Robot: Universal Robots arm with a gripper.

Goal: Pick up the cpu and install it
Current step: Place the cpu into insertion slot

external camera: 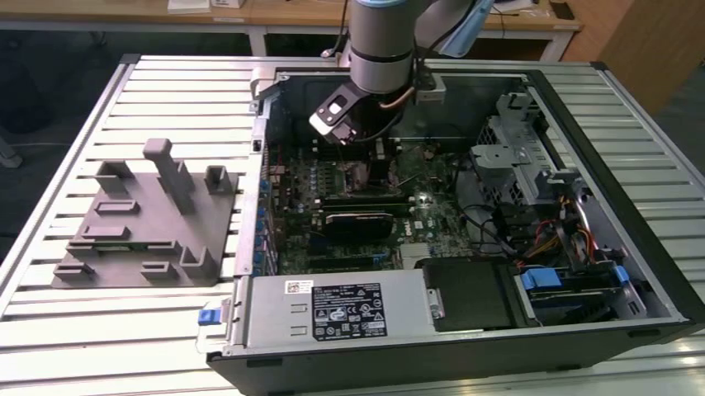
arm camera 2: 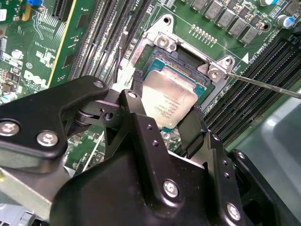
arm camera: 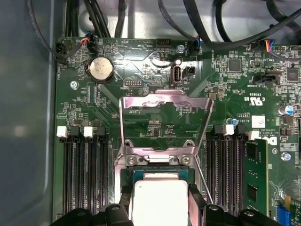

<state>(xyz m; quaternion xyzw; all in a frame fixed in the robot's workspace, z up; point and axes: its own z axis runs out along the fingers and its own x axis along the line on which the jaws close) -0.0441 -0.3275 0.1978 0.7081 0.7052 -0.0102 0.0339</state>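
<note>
1. Reaching down into the open computer case (external camera: 463,330) in the exterior view, the arm (external camera: 380,41) is holding the gripper (external camera: 355,153) low over the motherboard (external camera: 441,214). Any sideways drift here risks clipping the case wall or the cables (external camera: 518,223) nearby.
2. In the second wrist view, the claw is holding wide on the cpu (arm camera 2: 169,101), with its fingers (arm camera 2: 190,129) pressing two opposite edges. The chip is hovering right at the socket (arm camera 2: 162,42); whether it is lying flat I cannot tell. Letting go crooked would be bending pins, I judge, and the thin lever (arm camera 2: 263,84) is lying close.
3. In the first wrist view, the load plate (arm camera: 164,101) is standing open behind the chip. A misaligned corner, or that plate dropping, could be spoiling the seating.
</note>
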